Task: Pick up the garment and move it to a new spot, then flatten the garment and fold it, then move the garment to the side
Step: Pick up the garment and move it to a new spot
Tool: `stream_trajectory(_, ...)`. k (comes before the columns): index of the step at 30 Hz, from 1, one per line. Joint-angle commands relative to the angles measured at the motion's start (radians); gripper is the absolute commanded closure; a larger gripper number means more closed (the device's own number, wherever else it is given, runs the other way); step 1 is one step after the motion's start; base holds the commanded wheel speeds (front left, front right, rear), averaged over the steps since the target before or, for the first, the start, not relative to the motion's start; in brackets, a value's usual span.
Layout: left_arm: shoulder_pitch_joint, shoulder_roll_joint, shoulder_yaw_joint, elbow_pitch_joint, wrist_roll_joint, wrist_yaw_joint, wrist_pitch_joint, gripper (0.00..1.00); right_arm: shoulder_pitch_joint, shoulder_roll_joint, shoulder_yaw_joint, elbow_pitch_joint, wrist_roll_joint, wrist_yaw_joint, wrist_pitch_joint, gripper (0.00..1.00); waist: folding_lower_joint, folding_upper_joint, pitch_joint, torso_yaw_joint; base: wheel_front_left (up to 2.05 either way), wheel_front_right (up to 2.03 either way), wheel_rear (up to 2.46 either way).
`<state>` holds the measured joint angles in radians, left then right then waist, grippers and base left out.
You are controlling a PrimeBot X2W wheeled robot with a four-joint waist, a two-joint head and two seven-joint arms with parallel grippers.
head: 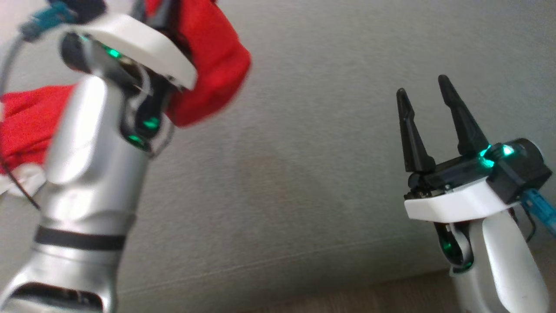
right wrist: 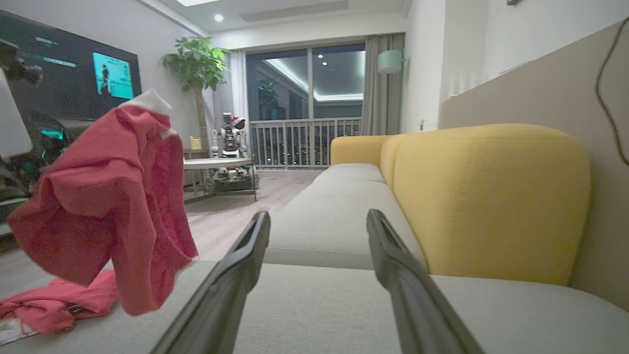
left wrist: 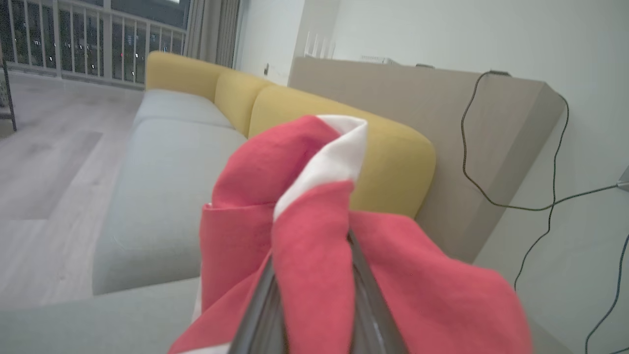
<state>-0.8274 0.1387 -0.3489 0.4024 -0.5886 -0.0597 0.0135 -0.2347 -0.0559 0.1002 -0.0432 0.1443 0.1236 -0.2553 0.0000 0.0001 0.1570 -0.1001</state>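
Observation:
A red garment [head: 213, 56] with white trim hangs bunched from my left gripper [left wrist: 314, 255], which is shut on it. The cloth drapes over both fingers and hides their tips. In the right wrist view the garment [right wrist: 113, 196] is lifted at the left, above the grey sofa seat [right wrist: 319, 305], and its lower end hangs free in the air. My right gripper [head: 422, 87] stands open over the seat at the right, well apart from the garment. Nothing lies between its fingers [right wrist: 245, 255].
The sofa has a yellow backrest [right wrist: 481, 196] against a beige wall panel [left wrist: 403, 93] with a dangling black cable [left wrist: 511, 201]. A low table [right wrist: 216, 164], a plant [right wrist: 196, 64] and a wall screen [right wrist: 64, 73] stand across the wooden floor [left wrist: 44, 172].

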Motion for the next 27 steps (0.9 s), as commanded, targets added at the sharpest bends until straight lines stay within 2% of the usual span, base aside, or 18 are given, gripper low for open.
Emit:
stream_trajectory(1, -0.017, 0.011, 0.016, -0.035, 0.015, 0.019, 0.006, 1.0, -0.037, 0.006, 0.019, -0.047, 0.01, 0.007, -0.006, 0.0, 0.0, -0.0001, 0.034, -0.075, 0.0, 0.0, 0.0)
stream_trajectory(6, -0.004, -0.041, -0.038, 0.027, 0.049, 0.066, -0.014, 1.0, -0.07, 0.006, 0.019, -0.088, 0.023, 0.007, -0.006, 0.0, 0.0, -0.0001, 0.096, -0.194, 0.0, 0.0, 0.0)
stream_trajectory(14, -0.064, -0.08, -0.092, 0.225, 0.079, 0.132, -0.098, 1.0, -0.099, 0.006, 0.036, -0.146, 0.08, 0.007, -0.006, 0.0, 0.0, -0.0001, 0.178, -0.359, 0.0, 0.0, 0.0)
stream_trajectory(15, -0.073, -0.082, -0.102, 0.25, 0.084, 0.138, -0.11, 0.82, -0.1, 0.006, 0.04, -0.149, 0.085, 0.007, -0.006, 0.0, 0.0, -0.0001, 0.183, -0.37, 0.0, 0.0, 0.0)
stream_trajectory(16, -0.081, -0.084, -0.114, 0.271, 0.086, 0.141, -0.122, 0.09, -0.1, 0.006, 0.04, -0.152, 0.088, 0.007, -0.006, 0.0, 0.0, -0.0001, 0.187, -0.378, 0.0, 0.0, 0.0)
stream_trajectory(17, -0.089, -0.085, -0.124, 0.288, 0.078, 0.136, -0.131, 0.0, -0.099, 0.006, 0.039, -0.155, 0.091, 0.007, -0.006, 0.0, 0.0, -0.0001, 0.19, -0.382, 0.0, 0.0, 0.0)
stream_trajectory(20, -0.107, -0.088, -0.167, 0.308, 0.04, 0.118, -0.159, 0.0, -0.095, 0.006, 0.031, -0.156, 0.092, 0.007, -0.006, 0.0, 0.0, -0.0001, 0.189, -0.379, 0.0, 0.0, 0.0)
stream_trajectory(23, -0.119, -0.088, -0.199, 0.303, 0.006, 0.119, -0.182, 0.0, -0.092, 0.006, 0.025, -0.152, 0.088, 0.007, -0.006, 0.0, 0.0, -0.0001, 0.181, -0.363, 0.0, 0.0, 0.0)
stream_trajectory(27, -0.145, -0.088, -0.232, 0.306, -0.011, 0.128, -0.225, 0.0, -0.09, 0.006, 0.018, -0.143, 0.073, 0.007, -0.006, 0.0, 0.0, -0.0001, 0.151, -0.298, 0.0, 0.0, 0.0)
